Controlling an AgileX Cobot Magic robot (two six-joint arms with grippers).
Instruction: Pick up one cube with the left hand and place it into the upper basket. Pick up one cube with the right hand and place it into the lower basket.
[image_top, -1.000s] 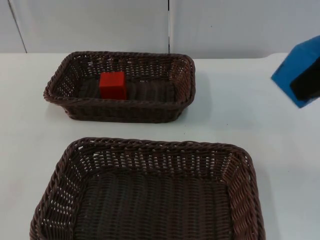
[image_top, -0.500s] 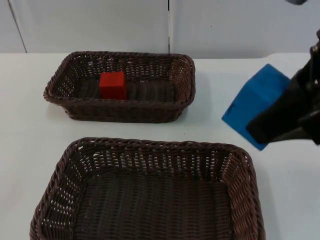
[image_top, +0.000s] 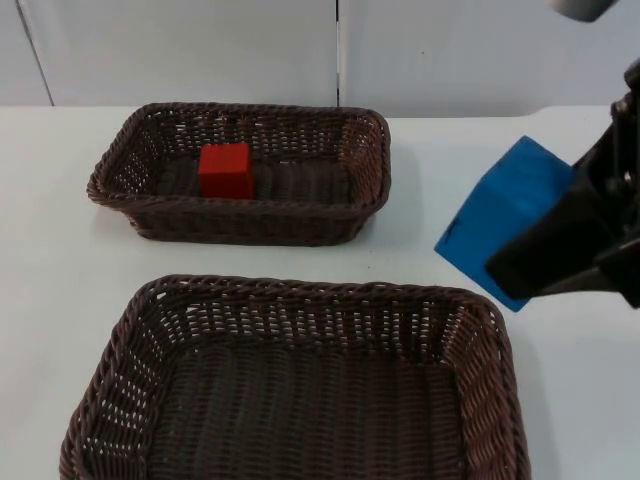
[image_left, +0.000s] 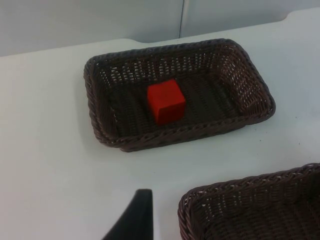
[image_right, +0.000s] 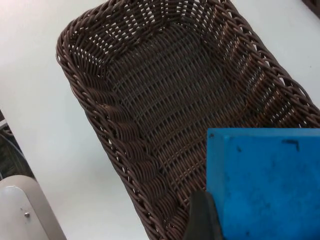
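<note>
The right gripper (image_top: 520, 262) is clenching the blue cube (image_top: 500, 220), its fingers closed on the cube's sides, and is holding it tilted in the air above the white surface (image_top: 60, 240) — just beside the far right corner of the lower basket (image_top: 300, 300), not yet over its floor. In the right wrist view the blue cube (image_right: 265, 182) is hanging over the near rim of the lower basket (image_right: 100, 100), whose woven floor is carrying nothing. The upper basket (image_top: 240, 225) is sitting behind the lower basket, apart from it, with a strip of bare surface between the two rims. The red cube (image_top: 225, 170) is resting flat on the floor of the upper basket, in the half lying to the left arm's side of the lower basket's centre line. In the left wrist view the red cube (image_left: 166, 101) is lying near the middle of the upper basket (image_left: 250, 85). The left gripper (image_left: 132, 220) is waiting above the surface beside the lower basket (image_left: 240, 187) — one dark fingertip is showing, and its fingers are open.
</note>
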